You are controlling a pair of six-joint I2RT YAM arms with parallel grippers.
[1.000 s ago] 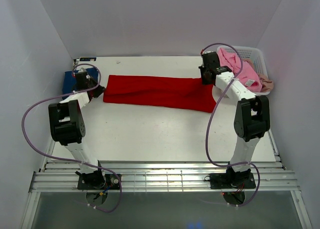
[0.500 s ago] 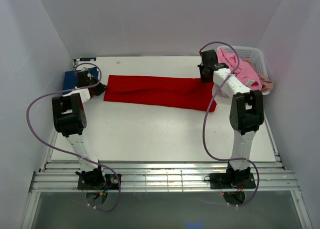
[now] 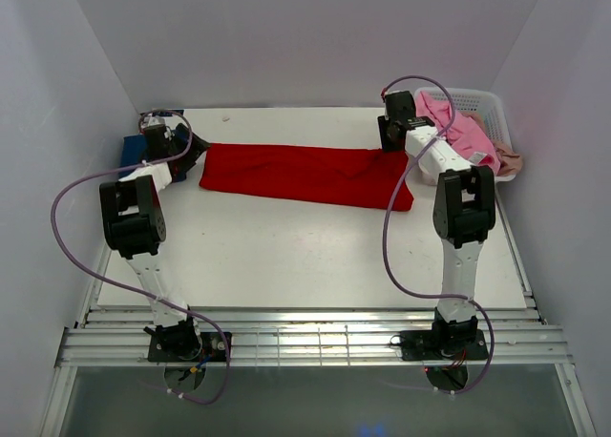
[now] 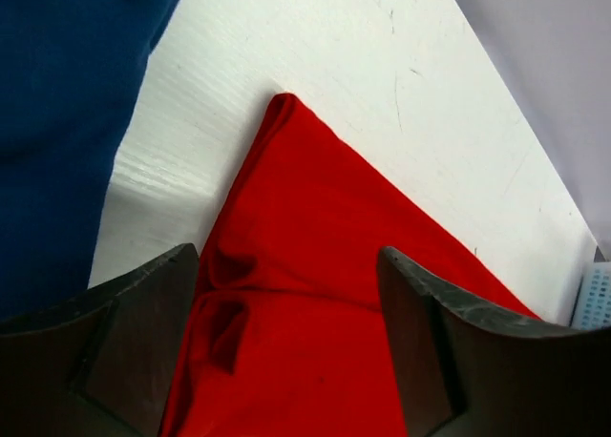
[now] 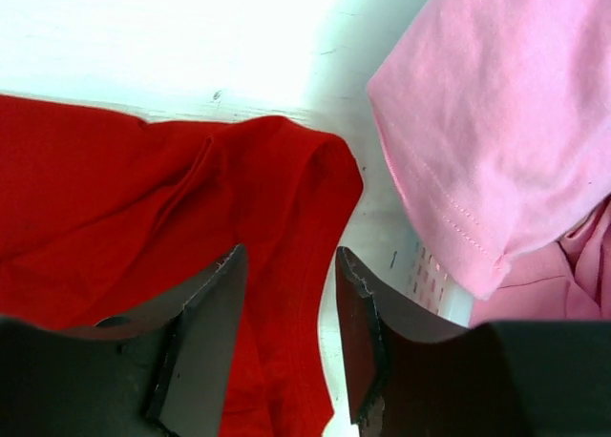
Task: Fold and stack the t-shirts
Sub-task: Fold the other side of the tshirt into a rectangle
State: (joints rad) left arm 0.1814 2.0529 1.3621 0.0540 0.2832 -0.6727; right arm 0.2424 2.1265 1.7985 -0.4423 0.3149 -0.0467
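Note:
A bright red t-shirt (image 3: 305,173) lies folded into a long strip across the back of the table. My left gripper (image 3: 188,155) hovers over its left end, jaws wide open, and the red cloth (image 4: 315,265) lies flat between the dark fingers (image 4: 143,346). Over the right end, my right gripper (image 3: 392,148) is open too, with the red cloth (image 5: 143,198) lying loose under the gap between its fingers (image 5: 205,332). A navy blue t-shirt (image 3: 134,152) (image 4: 67,103) sits left of the red one. A pink t-shirt (image 3: 460,130) (image 5: 506,122) spills from the basket.
The white lattice basket (image 3: 489,103) stands at the back right corner, with a bit of beige cloth (image 3: 511,160) at its near side. White walls close in the table on the back and both sides. Bare tabletop (image 3: 305,256) lies in front of the red strip.
Both grippers have gone from shut to open, letting go of the red shirt's ends. Both arms have reached a little farther back, and the strip has shifted slightly toward the rear.

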